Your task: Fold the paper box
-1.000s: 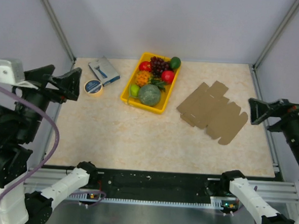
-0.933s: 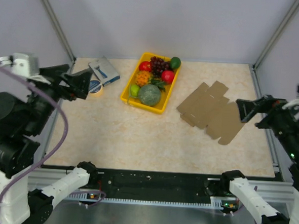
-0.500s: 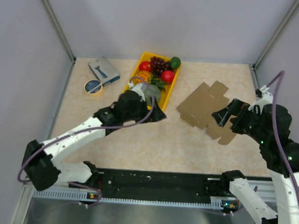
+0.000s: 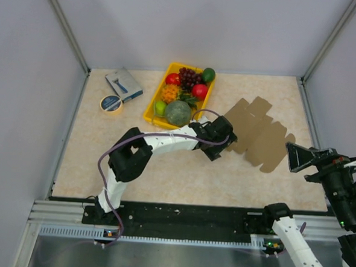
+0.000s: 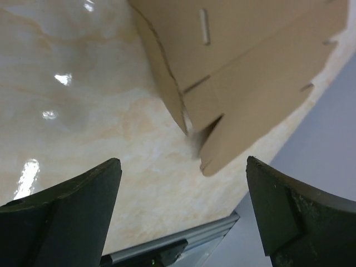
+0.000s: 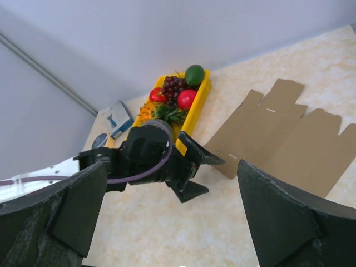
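Hovering low over the table (image 4: pixel 164 163), the left gripper (image 4: pixel 224 143) is holding its jaws spread wide and empty, just beside the near-left edge of the paper box (image 4: pixel 259 135). The box is lying flat and unfolded, right of the yellow tray (image 4: pixel 149 112). The right gripper (image 4: pixel 302 160) is hanging near the box's right end, also spread and gripping nothing.

The left arm (image 4: pixel 165 142) has white tube links between black joint housings, and a purple cable (image 4: pixel 105 165) loops beside it. The right arm (image 4: pixel 294 232) is white and black too, with a small green light at its base. The left hand (image 4: pixel 223 143) and right hand (image 4: pixel 297 158) are black, with broad, wedge-shaped matte fingers.
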